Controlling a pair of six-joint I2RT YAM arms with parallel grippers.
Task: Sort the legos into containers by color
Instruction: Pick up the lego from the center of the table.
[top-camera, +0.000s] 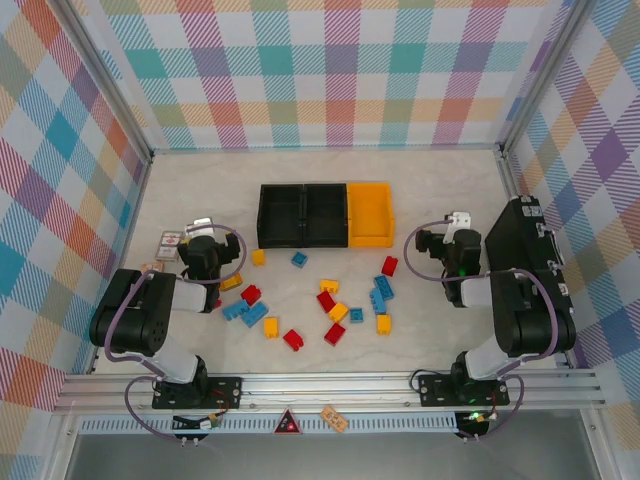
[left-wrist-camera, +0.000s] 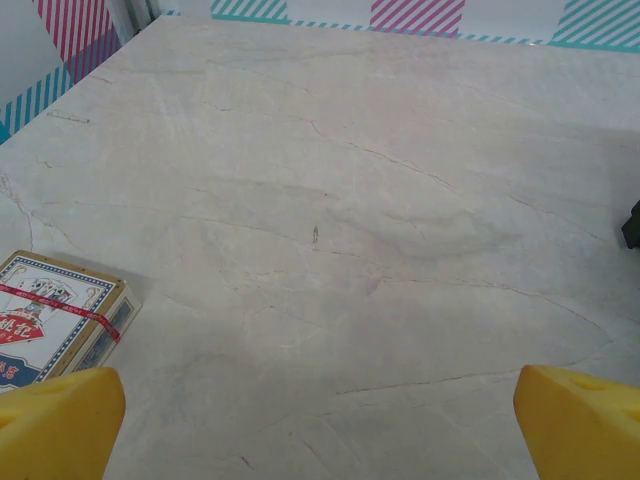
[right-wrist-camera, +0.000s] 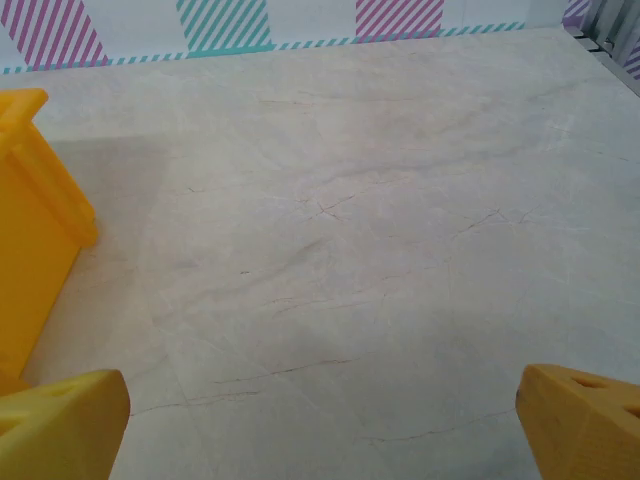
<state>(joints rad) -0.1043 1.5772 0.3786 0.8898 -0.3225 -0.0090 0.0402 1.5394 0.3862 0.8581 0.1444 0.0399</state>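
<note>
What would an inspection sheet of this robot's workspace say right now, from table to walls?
Surface: pale marbled table, no spills seen.
Job's things: red, blue and yellow legos lie loose in front of the bins; two black bins and one yellow, all look empty.
Clutter: card pack at the left; black case along the right edge.
Tools: left tool open, holding nothing; right tool open, holding nothing.
Cables: purple cables loop along both arms, off the legos.
Surroundings: checked walls; metal frame at the near edge.
</note>
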